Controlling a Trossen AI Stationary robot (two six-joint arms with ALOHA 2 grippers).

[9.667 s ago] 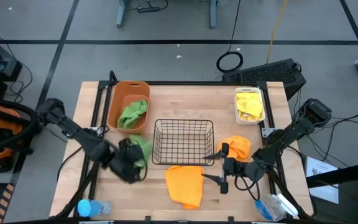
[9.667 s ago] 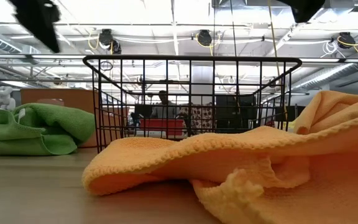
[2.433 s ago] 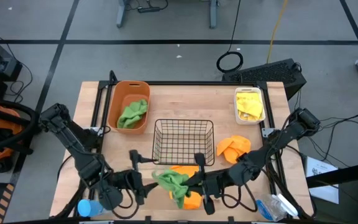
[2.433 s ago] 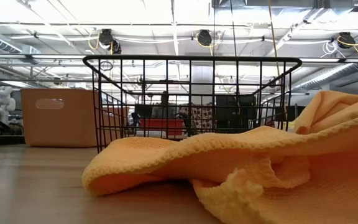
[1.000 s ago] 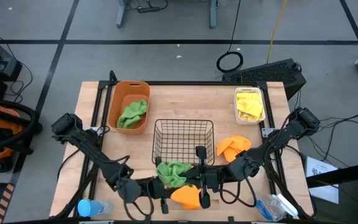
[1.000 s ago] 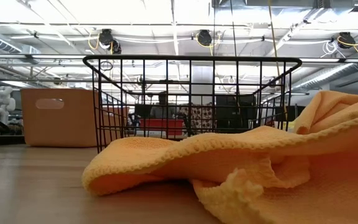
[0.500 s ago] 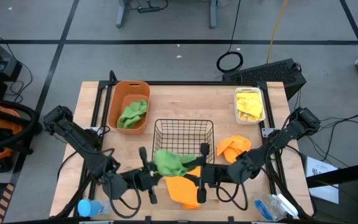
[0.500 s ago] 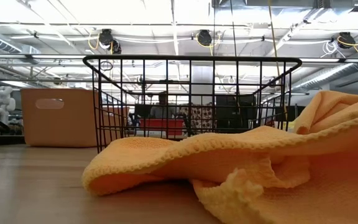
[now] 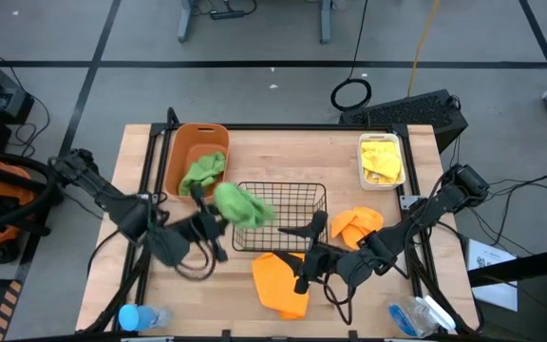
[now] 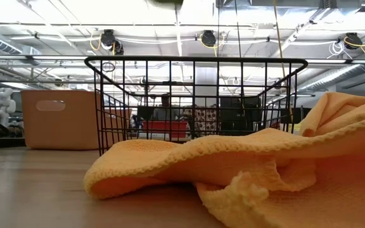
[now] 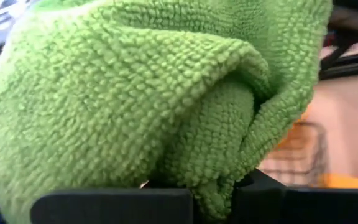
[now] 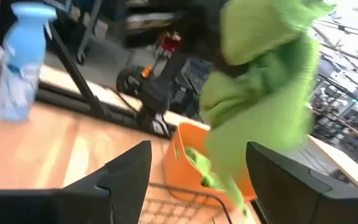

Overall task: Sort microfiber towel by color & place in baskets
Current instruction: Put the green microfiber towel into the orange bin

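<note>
green towel [image 9: 243, 203] | left fingers [image 11: 110, 205] clamp it | low view: unseen

Grey floor [image 9: 254, 38], bright ceiling lights [image 10: 94, 12].

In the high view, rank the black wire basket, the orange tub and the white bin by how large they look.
1. black wire basket, largest footprint.
2. orange tub, somewhat smaller, oblong.
3. white bin, clearly the smallest.

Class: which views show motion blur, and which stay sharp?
Right wrist view: green towel and spray bottle smeared. Left wrist view: towel weave crisp, background blurred. Low view: orange towel and wire basket sharp. High view: mostly sharp, left gripper and its green towel blurred.
</note>
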